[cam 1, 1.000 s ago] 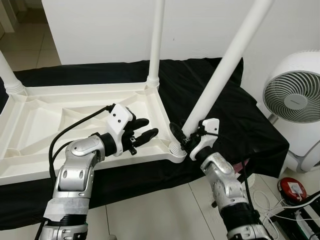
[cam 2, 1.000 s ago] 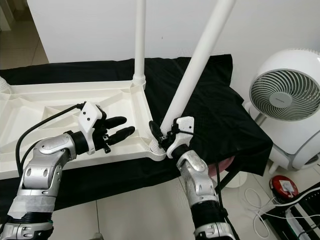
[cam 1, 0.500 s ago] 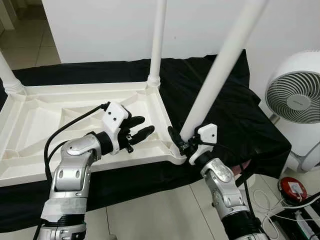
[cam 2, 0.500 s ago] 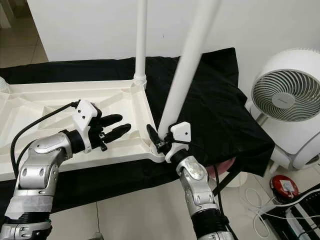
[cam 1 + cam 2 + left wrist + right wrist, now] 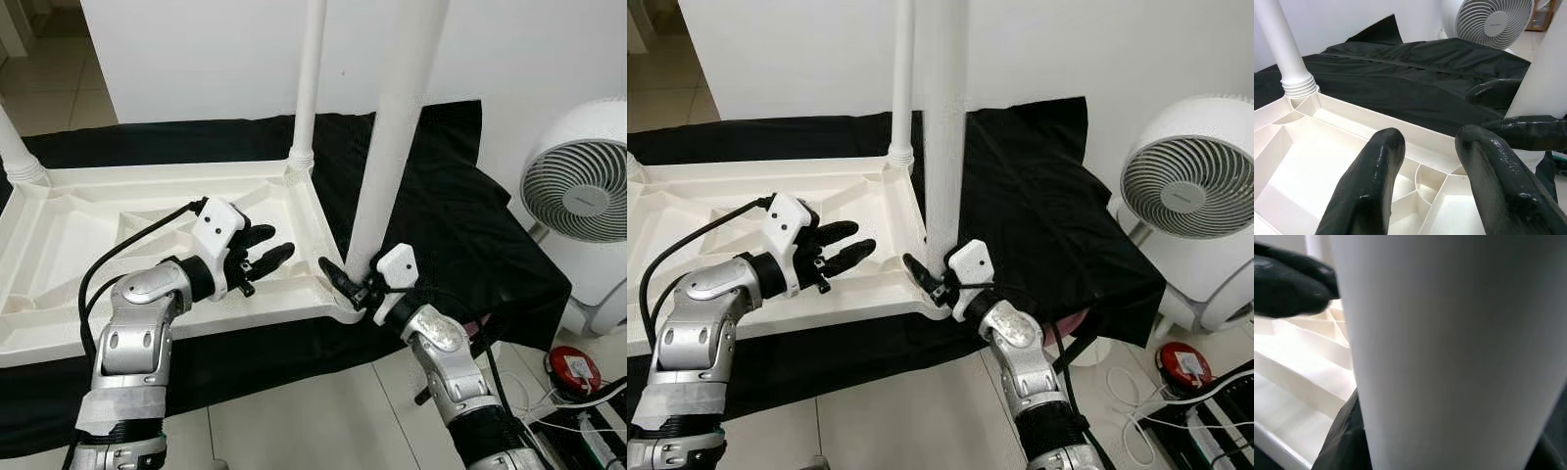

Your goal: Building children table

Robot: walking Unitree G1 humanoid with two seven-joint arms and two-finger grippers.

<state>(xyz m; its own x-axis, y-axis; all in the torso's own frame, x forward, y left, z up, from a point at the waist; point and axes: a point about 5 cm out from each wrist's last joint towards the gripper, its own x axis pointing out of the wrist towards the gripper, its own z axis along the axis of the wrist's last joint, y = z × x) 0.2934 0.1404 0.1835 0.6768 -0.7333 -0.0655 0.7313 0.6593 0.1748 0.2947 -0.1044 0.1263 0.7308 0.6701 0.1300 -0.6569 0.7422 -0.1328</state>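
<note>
White plastic table leg (image 5: 397, 127), gripped low by the right gripper (image 5: 358, 284), has swung from leaning right to upright at the near right corner socket of the upturned white tabletop (image 5: 147, 211), apparently seating. Left gripper (image 5: 263, 253) hovers spread over the tabletop; another leg (image 5: 309, 83) stands behind.

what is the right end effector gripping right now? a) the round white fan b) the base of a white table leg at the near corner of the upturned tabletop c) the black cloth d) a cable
b: the right end effector is closed around the bottom of the white plastic table leg, where it meets the corner of the upturned white plastic tabletop.
</note>
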